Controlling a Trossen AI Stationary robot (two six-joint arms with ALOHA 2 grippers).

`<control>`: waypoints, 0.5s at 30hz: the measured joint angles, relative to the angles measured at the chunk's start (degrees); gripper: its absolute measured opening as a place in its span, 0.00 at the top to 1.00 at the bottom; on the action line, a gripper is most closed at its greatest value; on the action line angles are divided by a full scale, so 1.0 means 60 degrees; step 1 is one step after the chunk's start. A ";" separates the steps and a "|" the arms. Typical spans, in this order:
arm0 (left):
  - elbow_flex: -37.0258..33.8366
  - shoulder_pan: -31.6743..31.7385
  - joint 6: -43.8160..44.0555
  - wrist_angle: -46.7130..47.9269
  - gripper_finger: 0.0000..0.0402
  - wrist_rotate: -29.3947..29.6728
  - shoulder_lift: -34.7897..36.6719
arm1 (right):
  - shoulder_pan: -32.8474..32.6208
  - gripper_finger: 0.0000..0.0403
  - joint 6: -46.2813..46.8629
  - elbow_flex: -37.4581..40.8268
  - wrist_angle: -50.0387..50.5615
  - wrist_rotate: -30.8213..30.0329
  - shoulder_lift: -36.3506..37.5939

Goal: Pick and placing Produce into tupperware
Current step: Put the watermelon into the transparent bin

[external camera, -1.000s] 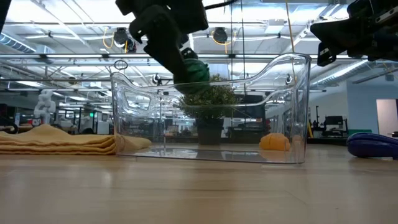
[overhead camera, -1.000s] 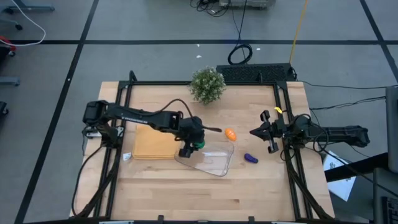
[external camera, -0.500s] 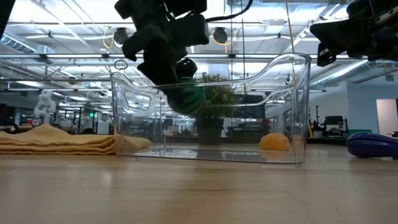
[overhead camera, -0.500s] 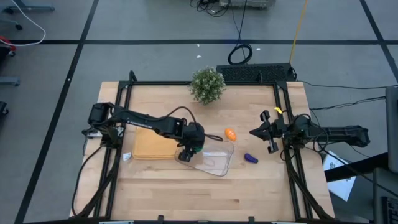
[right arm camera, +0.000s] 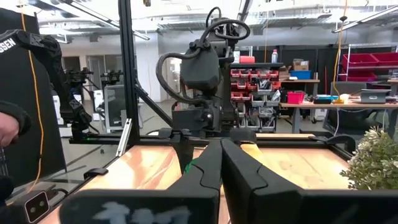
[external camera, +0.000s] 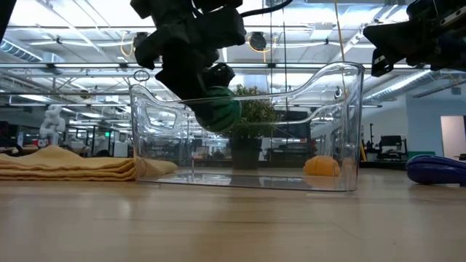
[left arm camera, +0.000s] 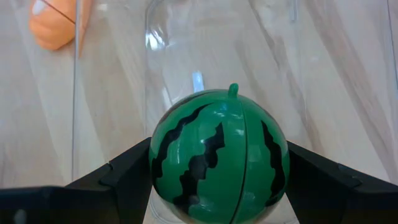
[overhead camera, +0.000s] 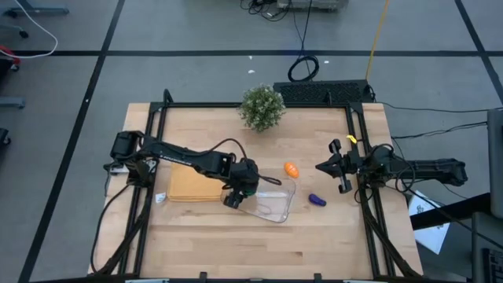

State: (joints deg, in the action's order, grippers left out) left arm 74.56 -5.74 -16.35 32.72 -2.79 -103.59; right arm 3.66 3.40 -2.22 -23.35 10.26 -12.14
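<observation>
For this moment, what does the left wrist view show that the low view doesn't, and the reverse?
Only the left wrist view shows the black stripes and small stem on the round green toy watermelon, pinched between its tool's dark fingers.

Only the low view shows the elongated purple toy piece, the folded tan-yellow mat, the bushy green potted plant and the raised right tool.

Both show the watermelon over the clear shallow plastic container and the rounded orange toy piece outside it.
</observation>
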 joint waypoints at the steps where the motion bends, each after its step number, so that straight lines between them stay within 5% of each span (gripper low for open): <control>1: 0.0000 0.0001 0.0047 -0.0014 0.26 0.0044 0.0000 | 0.0001 1.00 0.0000 0.0000 -0.0002 0.0000 0.0000; 15: 0.0000 -0.0193 0.0239 -0.0184 0.26 -0.0095 0.0000 | 0.0001 1.00 0.0000 0.0000 -0.0005 0.0000 -0.0007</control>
State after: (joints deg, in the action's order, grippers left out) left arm 74.56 -6.90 -14.92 31.62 -3.36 -103.59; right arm 3.67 3.40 -2.22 -23.38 10.26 -12.19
